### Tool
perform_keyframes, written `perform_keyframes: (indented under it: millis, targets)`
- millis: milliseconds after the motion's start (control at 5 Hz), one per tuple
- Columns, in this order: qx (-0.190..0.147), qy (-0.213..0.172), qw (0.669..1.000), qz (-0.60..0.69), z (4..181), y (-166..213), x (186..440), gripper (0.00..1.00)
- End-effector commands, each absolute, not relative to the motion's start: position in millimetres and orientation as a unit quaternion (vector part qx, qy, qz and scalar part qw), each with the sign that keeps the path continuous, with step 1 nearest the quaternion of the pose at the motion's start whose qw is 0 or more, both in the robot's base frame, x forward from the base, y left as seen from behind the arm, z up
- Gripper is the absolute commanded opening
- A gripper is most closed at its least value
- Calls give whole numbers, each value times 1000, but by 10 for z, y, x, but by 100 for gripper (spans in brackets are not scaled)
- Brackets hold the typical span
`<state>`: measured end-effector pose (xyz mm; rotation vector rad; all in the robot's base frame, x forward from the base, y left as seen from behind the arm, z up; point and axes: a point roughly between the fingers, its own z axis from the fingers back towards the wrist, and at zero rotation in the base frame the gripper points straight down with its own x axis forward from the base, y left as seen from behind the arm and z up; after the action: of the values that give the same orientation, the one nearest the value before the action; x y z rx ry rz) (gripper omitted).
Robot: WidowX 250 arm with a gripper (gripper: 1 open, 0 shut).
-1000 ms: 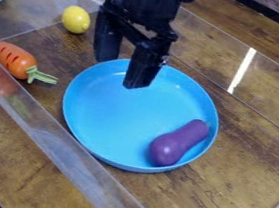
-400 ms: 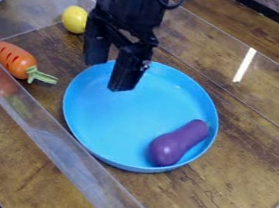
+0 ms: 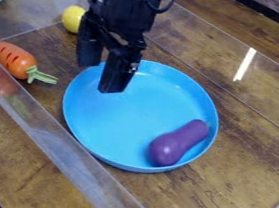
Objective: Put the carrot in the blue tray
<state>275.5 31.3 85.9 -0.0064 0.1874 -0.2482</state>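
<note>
- Camera view, far left: I see the carrot point(image 3: 14, 59) lying on the wooden table point(image 3: 254, 121), outside the tray, its green top pointing toward the rim with a bit of wood between them.
- Next along, up behind the carrot, the yellow lemon point(image 3: 73, 18) sits on the wood too, also outside the tray and close beside the dark arm point(image 3: 114, 10).
- Then comes my gripper point(image 3: 102, 64), pointing down over the tray's back left part; its fingers stand wide apart, and I see nothing held between them. How high they are above the dish I can't tell.
- Under and right of it I have the blue tray point(image 3: 119, 123), round and shallow, most of its floor bare.
- Inside the tray, at its right side, the purple eggplant point(image 3: 177, 142) lies at a slant near the rim.
</note>
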Motion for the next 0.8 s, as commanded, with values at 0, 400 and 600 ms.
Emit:
perform_keyframes:
  millis: [0,400,600]
  targets:
    - [0,84,989,-123,894,425,2752,100]
    - [1,88,985,-146,844,535,2711,100]
    - [2,90,983,-157,822,606,2678,100]
